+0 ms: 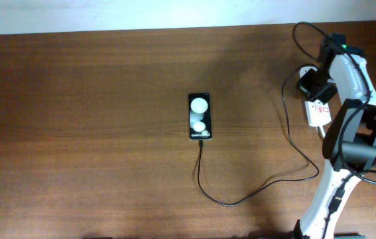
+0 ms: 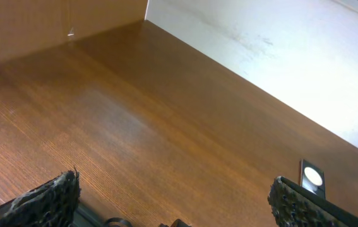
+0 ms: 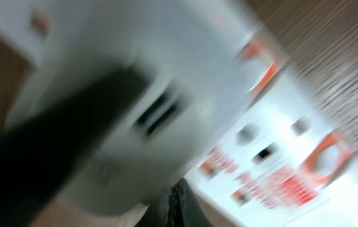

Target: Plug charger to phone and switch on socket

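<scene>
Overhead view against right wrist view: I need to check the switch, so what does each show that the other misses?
Only overhead: the phone with the charger cable reaching its lower end, then looping off to the right. Only right wrist: a blurred close-up of the socket with its red switch marks and a white adapter. Both: the socket, small in the overhead view.

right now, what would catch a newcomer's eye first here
The black phone lies in the middle of the table, two white spots on its glossy face. The thin black charger loops from its near end rightward toward the white socket at the right edge, under the right arm.
</scene>
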`<control>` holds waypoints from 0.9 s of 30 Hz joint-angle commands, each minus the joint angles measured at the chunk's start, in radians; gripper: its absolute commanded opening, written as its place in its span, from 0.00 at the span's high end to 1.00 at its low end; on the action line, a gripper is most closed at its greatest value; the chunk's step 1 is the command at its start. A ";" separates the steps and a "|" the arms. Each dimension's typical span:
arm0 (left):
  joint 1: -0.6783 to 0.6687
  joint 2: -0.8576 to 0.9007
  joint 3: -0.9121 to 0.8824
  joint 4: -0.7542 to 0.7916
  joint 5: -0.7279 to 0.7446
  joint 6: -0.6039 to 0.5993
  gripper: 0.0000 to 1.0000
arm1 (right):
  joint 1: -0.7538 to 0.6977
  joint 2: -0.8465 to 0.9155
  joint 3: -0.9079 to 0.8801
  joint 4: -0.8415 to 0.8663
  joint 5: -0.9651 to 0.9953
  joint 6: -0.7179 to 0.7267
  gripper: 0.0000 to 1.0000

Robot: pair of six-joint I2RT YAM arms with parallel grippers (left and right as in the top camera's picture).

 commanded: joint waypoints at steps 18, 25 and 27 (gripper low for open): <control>0.004 -0.010 -0.033 0.120 -0.007 -0.012 0.01 | -0.047 -0.985 -0.026 -0.349 0.198 -0.037 0.96; 0.004 -0.010 -0.219 0.386 -0.006 -0.012 0.01 | -0.047 -1.207 -0.026 -0.439 0.187 -0.038 0.96; 0.004 -0.010 -0.344 0.529 -0.006 -0.013 0.01 | -0.047 -1.251 -0.026 -0.467 0.188 -0.038 0.96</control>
